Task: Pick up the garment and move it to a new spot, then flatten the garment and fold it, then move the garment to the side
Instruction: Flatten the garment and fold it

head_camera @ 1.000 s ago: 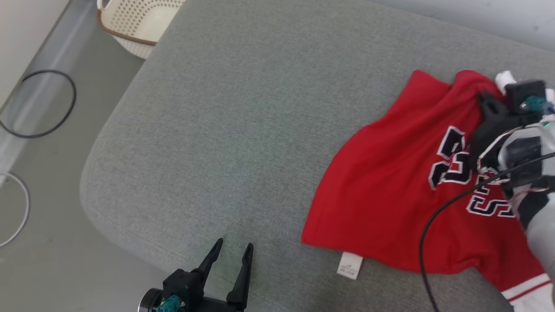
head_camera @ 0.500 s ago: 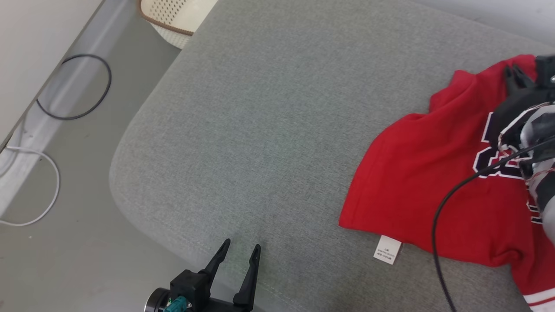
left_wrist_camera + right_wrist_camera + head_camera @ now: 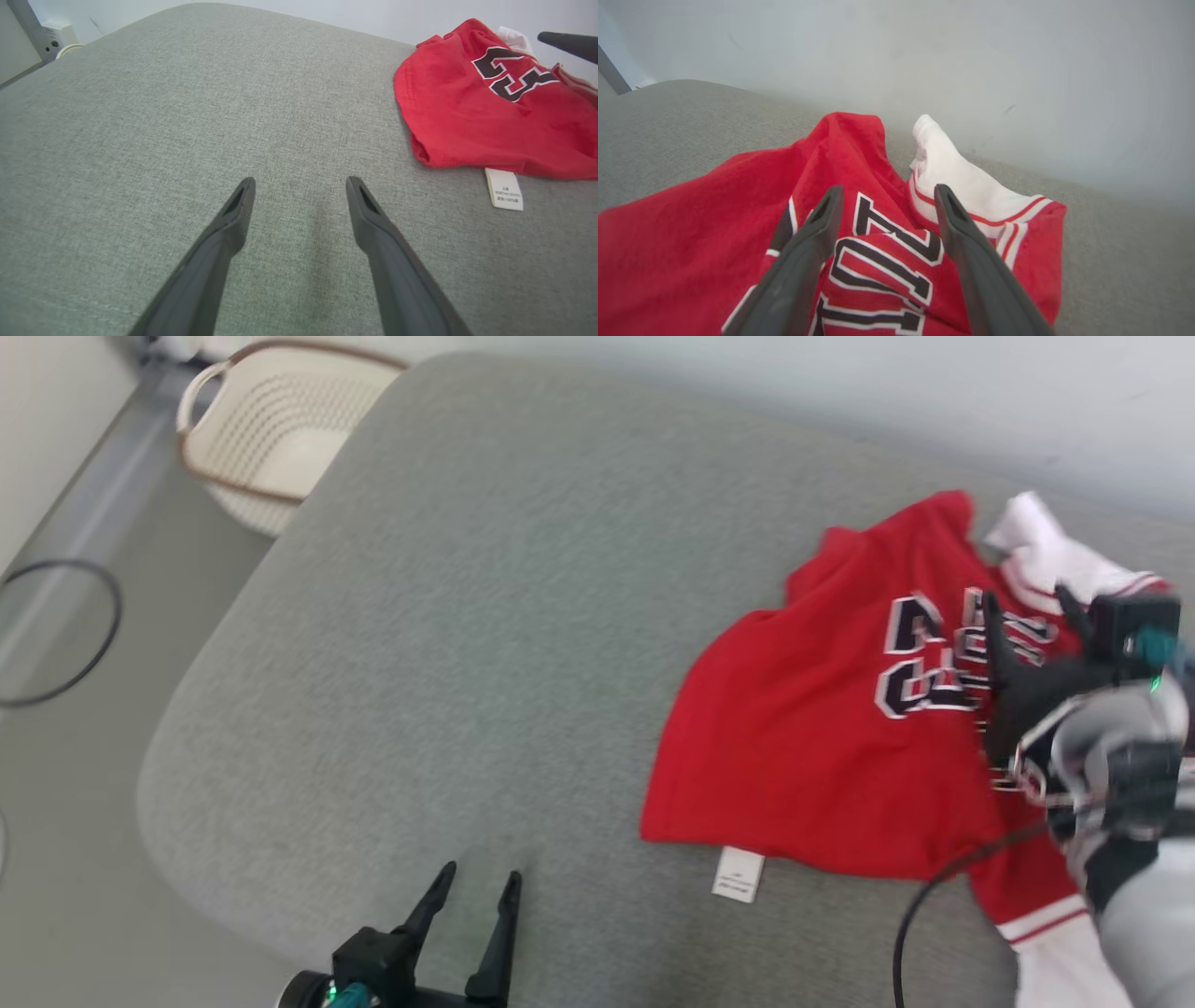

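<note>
The garment (image 3: 822, 747) is a red jersey with dark white-edged lettering and white trim. It lies crumpled on the right part of a grey cushion (image 3: 448, 644). A white label (image 3: 738, 875) sticks out at its near edge. My right gripper (image 3: 1027, 611) hovers over the lettering with its fingers spread and nothing between them. In the right wrist view the right gripper (image 3: 885, 198) stands open above the garment (image 3: 691, 242). My left gripper (image 3: 474, 887) is open at the cushion's near edge, apart from the cloth. The left wrist view shows the left gripper (image 3: 299, 184) over bare cushion, the garment (image 3: 481, 121) to the right.
A cream perforated basket (image 3: 271, 448) with a brown rim stands on the floor beyond the cushion's far left corner. A dark cable loop (image 3: 56, 630) lies on the floor at the left. A pale wall (image 3: 971, 60) runs behind the cushion. A black cable (image 3: 934, 896) hangs from my right arm.
My right gripper was shut on the garment's upper edge and has now opened, letting the cloth go. The head camera has swung, shifting the whole picture. The left gripper stays open.
</note>
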Tool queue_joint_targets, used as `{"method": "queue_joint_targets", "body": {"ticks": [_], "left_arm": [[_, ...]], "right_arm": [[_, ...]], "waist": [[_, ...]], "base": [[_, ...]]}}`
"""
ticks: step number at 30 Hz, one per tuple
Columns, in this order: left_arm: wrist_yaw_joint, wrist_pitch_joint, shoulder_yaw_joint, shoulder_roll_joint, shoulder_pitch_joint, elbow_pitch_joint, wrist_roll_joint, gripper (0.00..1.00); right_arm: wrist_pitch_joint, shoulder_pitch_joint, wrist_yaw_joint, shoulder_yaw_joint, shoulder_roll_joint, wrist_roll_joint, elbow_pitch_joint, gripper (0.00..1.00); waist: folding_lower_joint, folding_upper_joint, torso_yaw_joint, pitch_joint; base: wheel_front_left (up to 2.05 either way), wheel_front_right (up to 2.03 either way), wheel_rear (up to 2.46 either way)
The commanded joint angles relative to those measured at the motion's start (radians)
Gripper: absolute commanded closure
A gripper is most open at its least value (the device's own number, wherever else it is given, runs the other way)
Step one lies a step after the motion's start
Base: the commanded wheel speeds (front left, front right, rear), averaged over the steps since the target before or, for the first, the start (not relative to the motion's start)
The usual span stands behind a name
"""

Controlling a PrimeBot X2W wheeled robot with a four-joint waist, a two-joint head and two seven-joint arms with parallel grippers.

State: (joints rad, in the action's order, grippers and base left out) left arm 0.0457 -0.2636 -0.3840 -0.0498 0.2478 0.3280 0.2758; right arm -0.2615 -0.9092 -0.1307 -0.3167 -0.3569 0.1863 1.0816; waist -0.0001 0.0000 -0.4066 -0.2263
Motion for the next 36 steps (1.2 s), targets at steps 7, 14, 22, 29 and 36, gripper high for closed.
{"method": "queue_joint_targets", "body": {"ticks": [7,14,22,29,36], "left_arm": [[-0.023,-0.001,0.053,-0.002,-0.050,0.016,-0.032,0.00],[-0.038,-0.001,0.089,-0.002,-0.076,0.026,-0.049,0.00],[-0.030,-0.001,0.142,-0.002,-0.075,0.030,-0.062,0.00],[-0.032,-0.001,0.193,-0.001,-0.076,0.051,-0.077,0.00],[-0.039,-0.001,0.223,-0.002,-0.037,0.085,-0.071,0.00]], "right_arm": [[-0.004,0.273,0.000,0.091,0.005,0.045,-0.243,0.00],[-0.003,0.465,0.000,0.172,0.033,-0.004,-0.416,0.00],[-0.002,0.612,0.000,0.228,0.096,-0.035,-0.560,0.00],[-0.002,0.691,0.000,0.243,0.142,-0.041,-0.611,0.00],[-0.003,0.727,0.000,0.267,0.170,-0.046,-0.626,0.00]], "waist": [[0.0001,0.0000,0.199,0.156],[0.0001,0.0000,0.304,0.194],[0.0001,0.0000,0.398,0.202],[0.0001,0.0000,0.451,0.196],[0.0001,0.0000,0.509,0.169]], "base": [[0.00,0.00,0.00],[0.00,0.00,0.00],[0.00,0.00,0.00],[0.00,0.00,0.00],[0.00,0.00,0.00]]}}
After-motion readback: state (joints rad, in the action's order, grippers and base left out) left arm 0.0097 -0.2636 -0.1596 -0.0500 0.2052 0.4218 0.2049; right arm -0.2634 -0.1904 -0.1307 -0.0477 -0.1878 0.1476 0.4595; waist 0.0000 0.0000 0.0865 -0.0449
